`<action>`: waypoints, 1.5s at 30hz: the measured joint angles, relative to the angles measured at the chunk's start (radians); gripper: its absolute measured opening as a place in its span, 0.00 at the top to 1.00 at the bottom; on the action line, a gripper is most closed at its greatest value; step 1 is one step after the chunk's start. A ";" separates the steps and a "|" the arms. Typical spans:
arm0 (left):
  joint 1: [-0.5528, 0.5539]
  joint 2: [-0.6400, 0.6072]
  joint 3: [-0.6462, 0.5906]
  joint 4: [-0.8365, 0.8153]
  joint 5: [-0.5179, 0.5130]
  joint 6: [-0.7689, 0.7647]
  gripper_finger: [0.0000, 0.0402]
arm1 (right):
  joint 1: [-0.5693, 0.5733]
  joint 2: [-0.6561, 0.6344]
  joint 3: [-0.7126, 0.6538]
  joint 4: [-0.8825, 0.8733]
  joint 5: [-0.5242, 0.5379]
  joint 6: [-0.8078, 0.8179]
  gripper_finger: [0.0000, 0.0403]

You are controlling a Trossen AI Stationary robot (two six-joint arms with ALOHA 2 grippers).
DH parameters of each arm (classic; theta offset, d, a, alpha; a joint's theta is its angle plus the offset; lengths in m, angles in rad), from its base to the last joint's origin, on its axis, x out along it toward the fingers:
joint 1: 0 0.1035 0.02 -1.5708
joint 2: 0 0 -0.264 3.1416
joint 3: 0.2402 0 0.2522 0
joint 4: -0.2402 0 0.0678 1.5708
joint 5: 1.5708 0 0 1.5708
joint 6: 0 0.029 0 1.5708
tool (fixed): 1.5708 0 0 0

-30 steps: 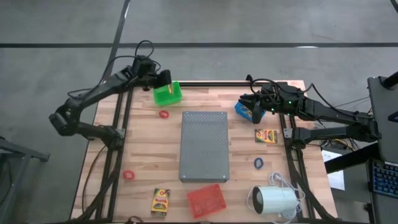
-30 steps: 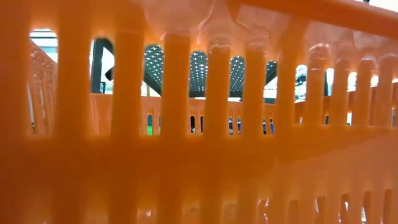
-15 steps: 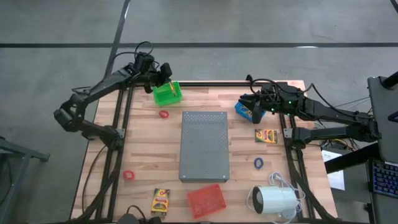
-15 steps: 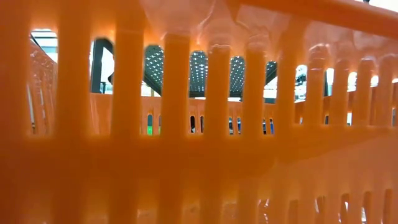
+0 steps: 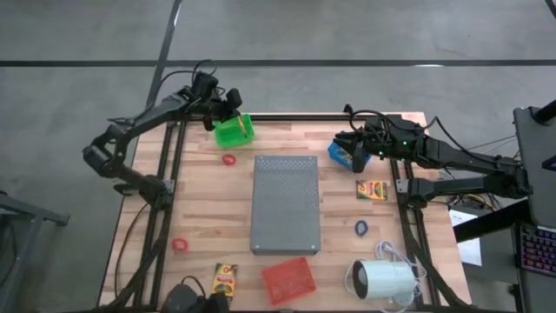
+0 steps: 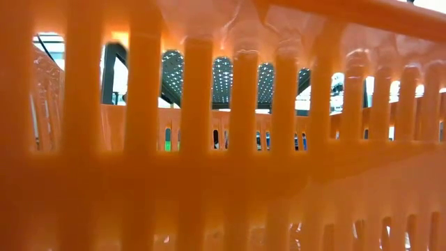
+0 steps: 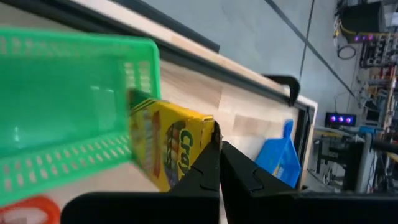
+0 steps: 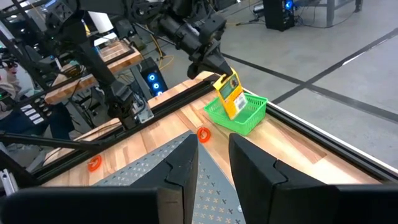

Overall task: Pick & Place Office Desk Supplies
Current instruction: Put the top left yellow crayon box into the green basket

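Observation:
My left gripper [image 5: 229, 104] hangs over the green basket [image 5: 233, 131] at the table's far left and is shut on a yellow crayon box [image 7: 165, 146]; the right wrist view also shows this crayon box [image 8: 229, 93] above the green basket [image 8: 239, 114]. My right gripper [image 8: 213, 155] is open and waits beside the blue basket [image 5: 338, 153]. Two more crayon boxes lie flat on the table [image 5: 372, 189] [image 5: 224, 280]. Red rings [image 5: 228, 159] [image 5: 180, 245] and a blue ring [image 5: 360, 228] also lie flat on the wood. My left gripper pinches the crayon box between its two fingers at one end [image 7: 210, 129], coming from above and slanting. The box hangs tilted below the fingers, lifted off the table. Its lower end [image 8: 234, 109] reaches into the green basket's mouth; whether it touches the basket I cannot tell.
The grey perforated slab [image 5: 285, 204] fills the table's middle. A red basket [image 5: 288, 279] sits at the near edge, and its slats [image 6: 223, 139] block the low view. The white cylinder with a cord [image 5: 382, 280] lies near right. Bare wood shows along the left side [image 5: 195, 200].
My left gripper has drifted a little toward the far edge above the green basket and turned at the wrist, while that arm's elbow has swung inward. It has kept the crayon box throughout.

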 joint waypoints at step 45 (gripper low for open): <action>0.059 0.152 -0.002 0.097 0.060 0.067 1.00 | 0.000 -0.001 0.000 0.000 0.000 0.000 0.80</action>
